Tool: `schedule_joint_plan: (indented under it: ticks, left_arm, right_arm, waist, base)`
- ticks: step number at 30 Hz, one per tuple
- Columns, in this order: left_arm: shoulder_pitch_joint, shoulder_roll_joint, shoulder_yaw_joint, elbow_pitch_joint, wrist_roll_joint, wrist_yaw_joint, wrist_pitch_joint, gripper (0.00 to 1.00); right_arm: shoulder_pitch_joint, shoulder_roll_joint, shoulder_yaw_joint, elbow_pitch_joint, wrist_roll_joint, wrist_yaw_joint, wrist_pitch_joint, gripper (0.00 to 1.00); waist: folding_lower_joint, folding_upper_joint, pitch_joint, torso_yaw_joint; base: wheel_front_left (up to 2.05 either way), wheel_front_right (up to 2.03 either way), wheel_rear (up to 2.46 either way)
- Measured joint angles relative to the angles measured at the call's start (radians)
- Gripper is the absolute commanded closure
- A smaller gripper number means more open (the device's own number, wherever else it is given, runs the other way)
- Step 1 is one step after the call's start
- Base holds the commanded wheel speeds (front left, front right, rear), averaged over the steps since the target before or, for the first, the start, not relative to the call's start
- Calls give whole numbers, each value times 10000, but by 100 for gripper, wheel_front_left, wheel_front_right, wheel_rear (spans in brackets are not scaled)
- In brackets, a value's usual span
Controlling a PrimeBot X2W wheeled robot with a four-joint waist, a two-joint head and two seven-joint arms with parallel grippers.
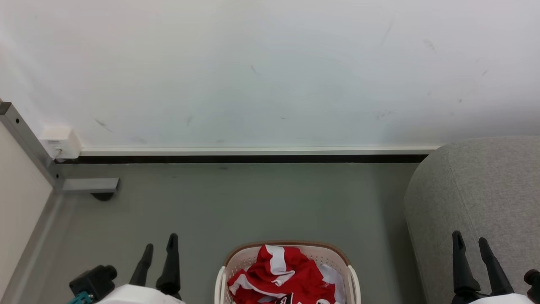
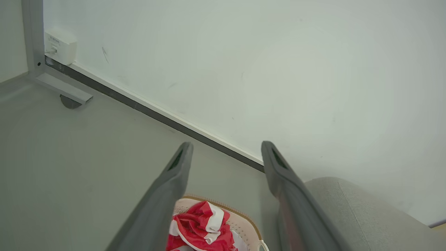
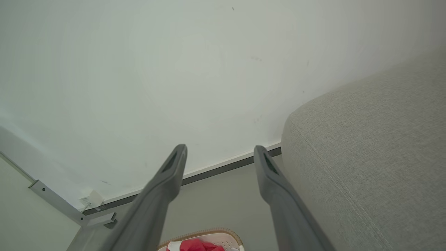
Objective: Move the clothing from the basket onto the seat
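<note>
Open floor [image 1: 253,202] is stretching between the basket [image 1: 287,244] and the wall [image 1: 270,76]. The seat [image 1: 476,190] is crowding the basket's right side.

A scuffed white wall [image 1: 270,63] meets a grey floor [image 1: 253,202] along a dark baseboard strip [image 1: 253,158]. At far left, a small white box [image 1: 61,142] sits on the wall beside a grey metal post [image 1: 25,139] with a flat foot [image 1: 90,185].

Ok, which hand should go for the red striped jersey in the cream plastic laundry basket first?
Left, probably. The open left hand hangs closer to the cream perforated plastic basket holding the red white-striped jersey; the open right hand sits farther off, by the grey fabric sofa.
</note>
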Motion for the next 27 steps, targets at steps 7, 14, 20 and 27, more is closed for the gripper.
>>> schedule_joint_plan:
  ticks: [7, 14, 20, 27]
  left_arm:
    - [37, 98, -215, -157, 1009, 217, -259, 0]
    - [90, 153, -370, -221, 1718, 401, -430, 0]
    - [137, 222, -489, -251, 2320, 474, -539, 0]
    - [167, 303, -637, -282, 3003, 552, -715, 0]
  right_arm:
    - [12, -6, -10, 40, -859, 0, -251, 0]
    - [51, -12, -23, 115, -1475, 0, -424, 0]
    - [81, -19, -67, 201, -1893, 0, -573, 0]
    - [172, -27, -151, 299, -2318, 0, -729, 0]
  waist:
    - [0, 0, 3, 16]
    - [0, 0, 0, 29]
    - [0, 0, 12, 64]
    - [0, 0, -2, 117]
  base:
    - [0, 0, 0]
    - [0, 0, 0]
    - [0, 0, 0]
    - [0, 0, 0]
